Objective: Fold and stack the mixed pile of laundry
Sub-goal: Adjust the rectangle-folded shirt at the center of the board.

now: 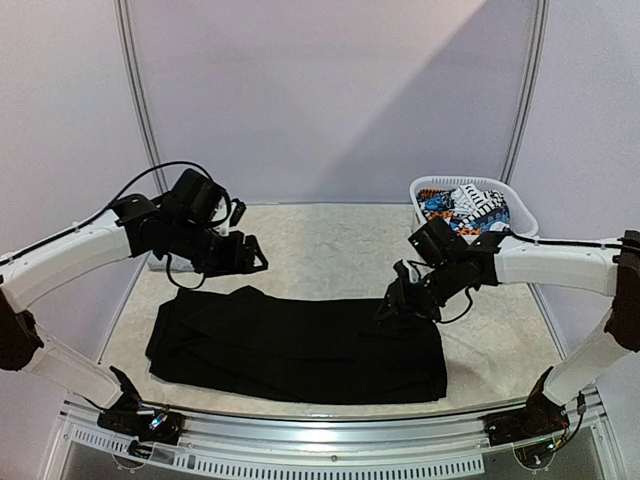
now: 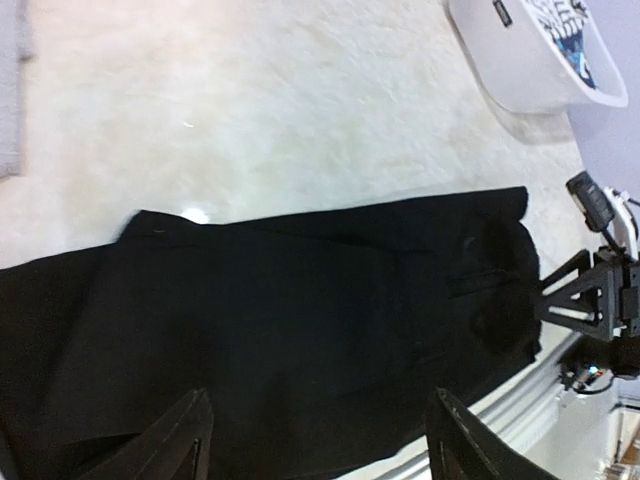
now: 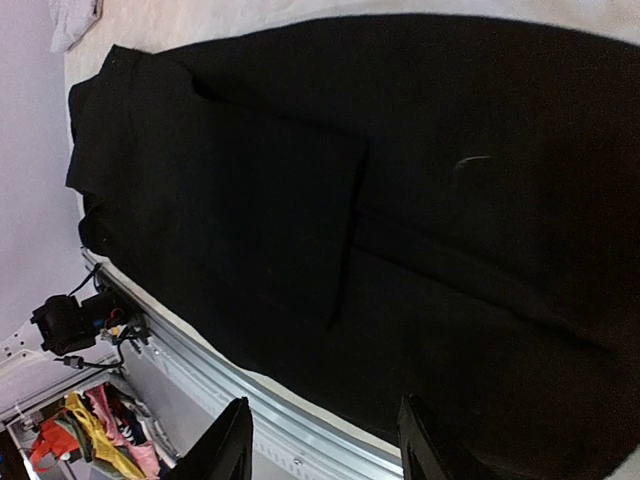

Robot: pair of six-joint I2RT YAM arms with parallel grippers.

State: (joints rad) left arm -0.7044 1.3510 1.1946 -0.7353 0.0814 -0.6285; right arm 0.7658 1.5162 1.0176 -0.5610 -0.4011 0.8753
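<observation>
1. Top view: the black garment [image 1: 300, 345] lies flat across the near half of the table [image 1: 320, 240], already doubled into a long band. The left gripper [image 1: 255, 263] hangs well above the band's far left edge. The right gripper [image 1: 392, 303] sits low at its far right edge, though contact is too dark to judge. The printed piece [image 1: 465, 208] is in the white laundry basket [image 1: 428, 184] at the far right.
2. Left wrist view: the claw's fingers [image 2: 185, 440] are spread wide with nothing between them, and the black cloth lies flat below. A light grey cloth [image 2: 8, 90] shows at the frame's left edge, well apart from the black one.
3. Right wrist view: this claw is also released and empty, with both fingers [image 3: 232, 440] parted over the garment. A folded panel lies flat on top of the main layer.
4. Handling, as I judge it: the fabric looks soft and limp, and bulky for cloth. It should sag and drag if lifted by one point, so each claw should pinch all layers at a far-edge corner and carry the two corners over together. On black cloth the edges are hard to make out, which risks catching only the top layer
</observation>
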